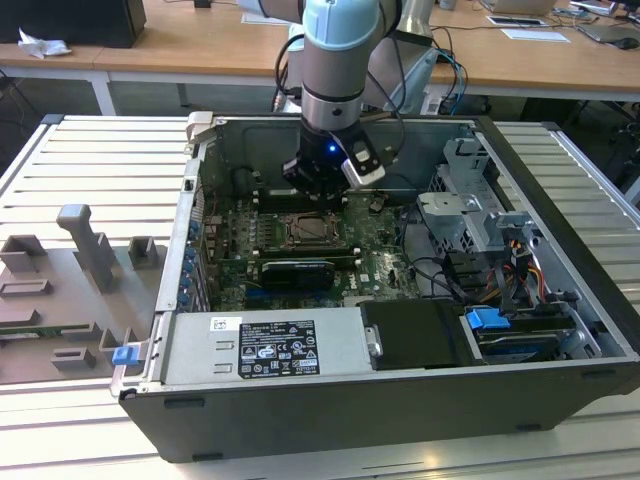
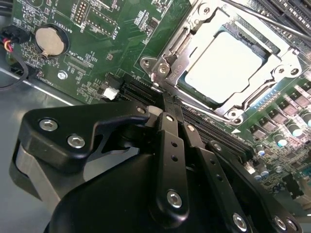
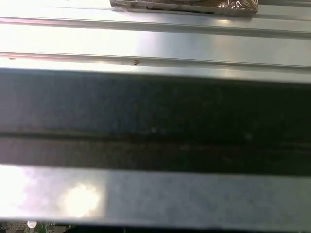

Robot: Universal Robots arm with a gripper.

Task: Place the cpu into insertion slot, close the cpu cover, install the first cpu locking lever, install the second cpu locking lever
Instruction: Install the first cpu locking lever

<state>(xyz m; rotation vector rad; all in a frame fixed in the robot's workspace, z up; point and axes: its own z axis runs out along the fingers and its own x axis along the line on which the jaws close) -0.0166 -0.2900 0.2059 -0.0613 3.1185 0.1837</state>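
The table has a top of pale metal slats with long grooves. On it, at the exterior view's left, stand grey plastic fixtures. Behind it runs a long wooden desk with white legs, with cables and papers on it. The light is bright and even, and it reflects on the metal.

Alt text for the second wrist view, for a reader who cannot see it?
The cpu sits in the insertion slot on the green circuit board, with the cpu cover closed around it. The black gripper, fingers together, has its tip at the cover's corner, over the black memory slots.
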